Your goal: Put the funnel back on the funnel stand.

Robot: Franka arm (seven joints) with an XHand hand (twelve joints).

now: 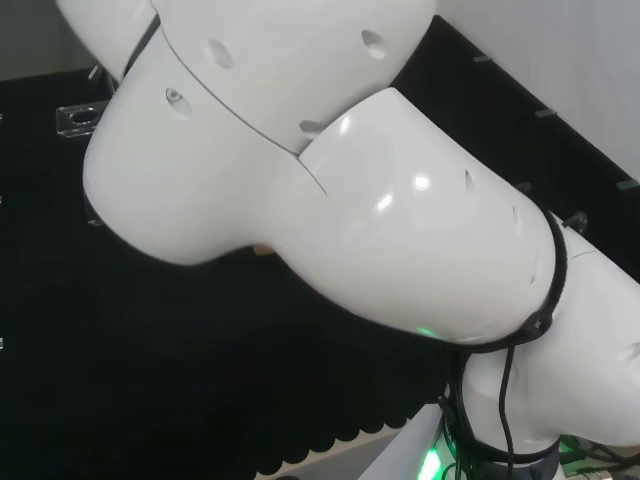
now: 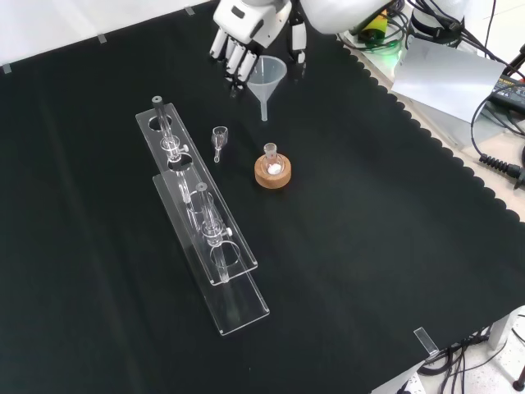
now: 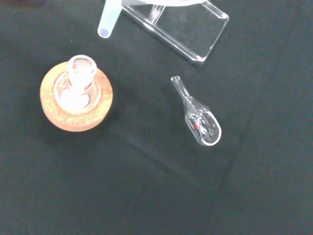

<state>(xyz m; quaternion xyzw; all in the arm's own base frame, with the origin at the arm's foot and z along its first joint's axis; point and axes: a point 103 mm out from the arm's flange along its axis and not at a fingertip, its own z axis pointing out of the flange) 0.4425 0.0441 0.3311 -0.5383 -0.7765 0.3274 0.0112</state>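
Hand: in your front view the hand [image 2: 246, 33] sits at 12 o'clock, near the top edge. Its fingers [image 2: 234, 59] curl down on one side of the funnel's cone and the thumb [image 2: 297, 43] on the other, so read it as clamped on the funnel.
Funnel: the funnel [image 2: 267, 78] hangs upright in that grasp, spout down, clear of the cloth. In the wrist view its spout tip [image 3: 106, 25] shows beside the flask.
Funnel stand: the clear stand [image 2: 201, 217] lies at 7 o'clock from the funnel, well apart, running from 11 to 5 o'clock across the cloth. Two glass pieces sit in it.
Flask: a small flask [image 2: 271, 156] sits on a cork ring [image 2: 272, 174] at 6 o'clock from the funnel, near its spout.
Glass piece: a small glass piece [image 2: 218, 141] lies between the flask and the stand, touching neither.
Obstruction: in the head view the arm's white links [image 1: 330, 190] stand before the work area.
Cloth: black cloth [image 2: 369, 246] covers the bench.
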